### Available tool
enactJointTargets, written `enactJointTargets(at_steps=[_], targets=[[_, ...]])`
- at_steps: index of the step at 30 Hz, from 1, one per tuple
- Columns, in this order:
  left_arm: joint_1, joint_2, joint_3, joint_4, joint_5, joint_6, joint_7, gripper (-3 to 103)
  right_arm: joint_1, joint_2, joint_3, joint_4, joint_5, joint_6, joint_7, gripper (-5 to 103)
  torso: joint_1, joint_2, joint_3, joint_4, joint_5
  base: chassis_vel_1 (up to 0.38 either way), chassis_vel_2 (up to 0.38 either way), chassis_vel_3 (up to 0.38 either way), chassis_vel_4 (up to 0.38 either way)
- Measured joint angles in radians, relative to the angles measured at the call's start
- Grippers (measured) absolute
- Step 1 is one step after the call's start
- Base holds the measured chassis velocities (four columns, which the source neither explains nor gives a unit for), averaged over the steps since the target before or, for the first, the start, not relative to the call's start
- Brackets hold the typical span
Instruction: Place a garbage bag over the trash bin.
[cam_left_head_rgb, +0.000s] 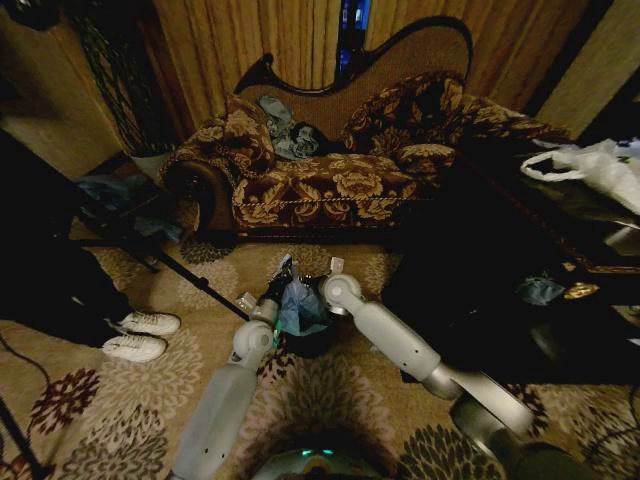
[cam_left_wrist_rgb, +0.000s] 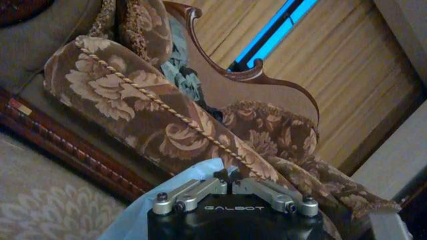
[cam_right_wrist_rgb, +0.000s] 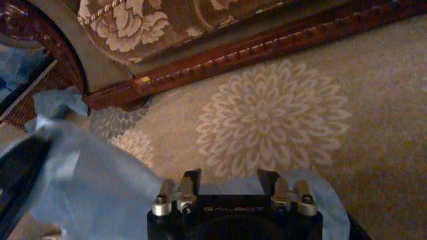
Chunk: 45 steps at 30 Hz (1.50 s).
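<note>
The small black trash bin (cam_left_head_rgb: 312, 345) stands on the patterned carpet just ahead of me. The light blue garbage bag (cam_left_head_rgb: 299, 306) sits crumpled in and over its top. My left gripper (cam_left_head_rgb: 275, 287) is at the bag's left side. In the left wrist view that left gripper (cam_left_wrist_rgb: 231, 181) is shut, with the garbage bag (cam_left_wrist_rgb: 175, 199) film pinched at its tips. At the bag's right side is my right gripper (cam_left_head_rgb: 336, 270). The right wrist view has the right gripper (cam_right_wrist_rgb: 229, 176) open, with the wrinkled garbage bag (cam_right_wrist_rgb: 100, 185) spread beneath and beside it.
A floral sofa (cam_left_head_rgb: 330, 180) with a carved wooden base runs across the back, close behind the bin. White sneakers (cam_left_head_rgb: 140, 335) lie on the carpet to the left, near a dark stand leg (cam_left_head_rgb: 190, 280). To the right, a dark table (cam_left_head_rgb: 560, 230) carries a white plastic bag (cam_left_head_rgb: 600, 165).
</note>
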Motion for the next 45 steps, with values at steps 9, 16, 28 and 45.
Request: enactJointTargets(at_steps=[9, 16, 28, 45], targets=[[0.004, 0.001, 0.001, -0.009, -0.006, 0.000, 0.002, 0, 0.012, -0.041, -0.057, -0.026, 0.025, -0.030, -0.008, 22, 0.000, 0.000, 0.000, -0.0001, 0.0001, 0.000, 0.000, 0.000, 0.000], [-0.001, 0.002, 0.001, -0.007, -0.017, -0.001, 0.007, 0, -0.016, -0.052, -0.074, -0.055, 0.009, -0.040, -0.019, 2, 0.000, 0.000, 0.000, -0.0003, 0.0001, 0.000, 0.000, 0.000, 0.000], [-0.011, 0.011, -0.010, -0.003, -0.033, -0.002, 0.012, 0, -0.026, -0.008, -0.104, -0.158, -0.042, -0.043, -0.057, 0, 0.000, 0.000, 0.000, 0.0000, 0.0002, 0.000, 0.000, 0.000, 0.000], [-0.013, 0.005, -0.009, -0.005, -0.038, -0.004, 0.012, 0, -0.055, -0.026, -0.137, -0.240, -0.124, -0.080, -0.086, 0, 0.000, 0.000, 0.000, -0.0002, 0.0002, 0.000, 0.000, 0.000, 0.000]])
